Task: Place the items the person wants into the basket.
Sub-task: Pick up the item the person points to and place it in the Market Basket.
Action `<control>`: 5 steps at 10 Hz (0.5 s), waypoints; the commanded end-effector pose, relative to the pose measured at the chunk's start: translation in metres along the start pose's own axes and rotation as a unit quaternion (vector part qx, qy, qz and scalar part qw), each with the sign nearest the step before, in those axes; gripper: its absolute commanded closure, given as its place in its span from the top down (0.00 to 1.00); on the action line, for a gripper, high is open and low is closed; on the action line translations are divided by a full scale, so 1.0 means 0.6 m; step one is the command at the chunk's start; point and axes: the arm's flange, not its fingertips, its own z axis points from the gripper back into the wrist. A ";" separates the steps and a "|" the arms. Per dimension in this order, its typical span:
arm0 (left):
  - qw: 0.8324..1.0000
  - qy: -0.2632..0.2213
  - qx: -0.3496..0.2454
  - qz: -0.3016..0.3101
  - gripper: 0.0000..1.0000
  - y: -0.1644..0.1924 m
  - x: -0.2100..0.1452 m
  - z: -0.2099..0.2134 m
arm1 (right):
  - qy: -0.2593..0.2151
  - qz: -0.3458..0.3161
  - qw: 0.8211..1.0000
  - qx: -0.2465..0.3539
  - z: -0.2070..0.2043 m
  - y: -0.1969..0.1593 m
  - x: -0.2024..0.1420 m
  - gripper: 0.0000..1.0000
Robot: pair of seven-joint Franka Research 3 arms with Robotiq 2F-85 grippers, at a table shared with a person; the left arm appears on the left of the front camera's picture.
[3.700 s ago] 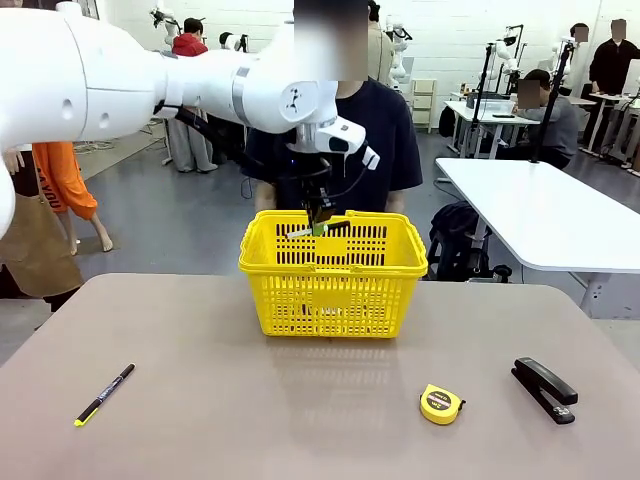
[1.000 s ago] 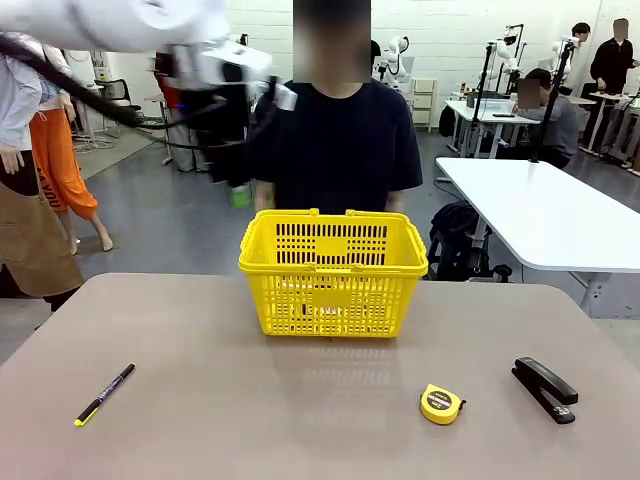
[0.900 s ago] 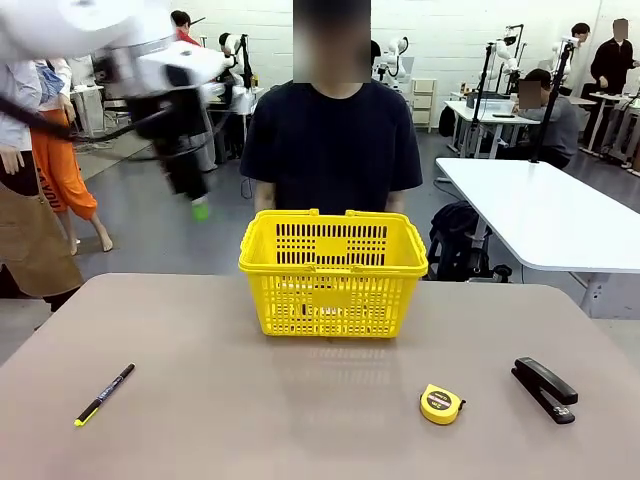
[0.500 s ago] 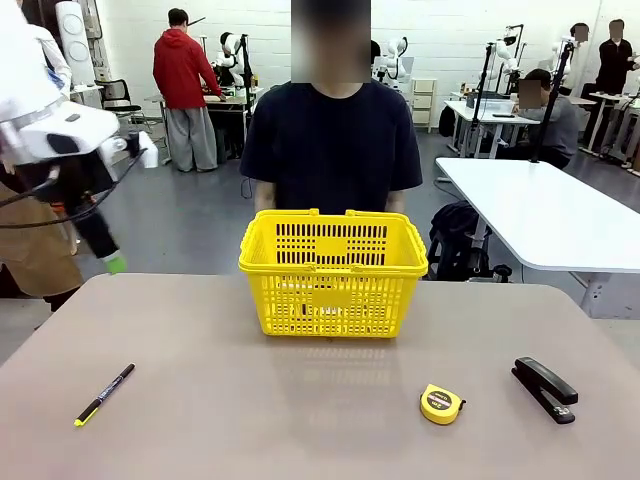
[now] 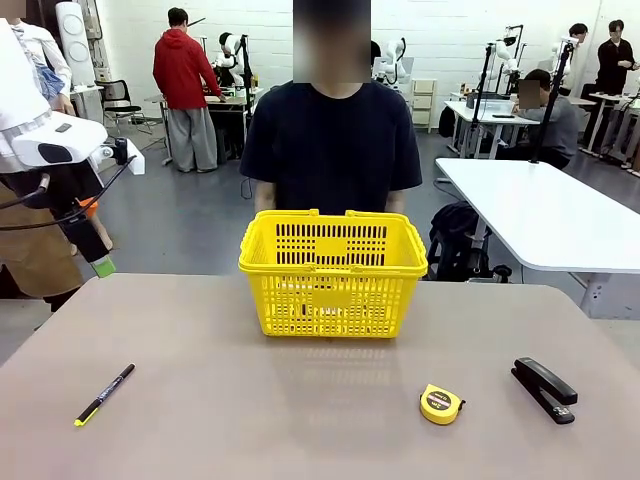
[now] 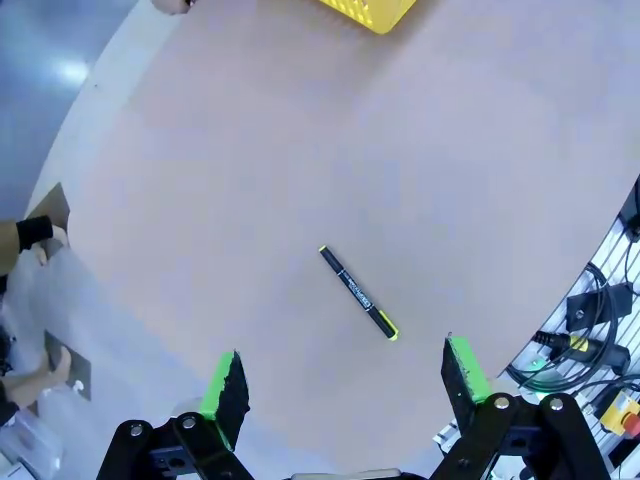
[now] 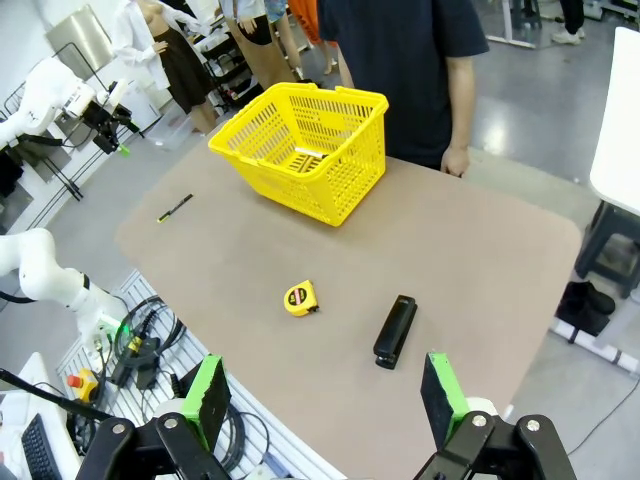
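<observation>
The tabletop is faced by the person just behind the yellow basket, the left hand and right hand are held open and empty, well apart from the basket, and the black stapler is laid to the basket's near right.

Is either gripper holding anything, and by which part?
Nothing is held: the left gripper stands open above the pen, the right gripper open high above the table.
</observation>
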 end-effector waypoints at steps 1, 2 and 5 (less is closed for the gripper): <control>1.000 -0.010 -0.016 -0.011 1.00 -0.002 -0.006 0.003 | -0.012 0.006 1.000 0.012 -0.002 0.000 0.002 1.00; 1.000 0.000 0.000 0.000 1.00 0.000 0.000 0.000 | -0.012 0.006 1.000 0.012 -0.002 0.000 0.002 1.00; 0.955 -0.144 -0.214 -0.148 1.00 0.066 -0.097 0.133 | -0.012 0.006 1.000 0.012 -0.002 0.000 0.002 1.00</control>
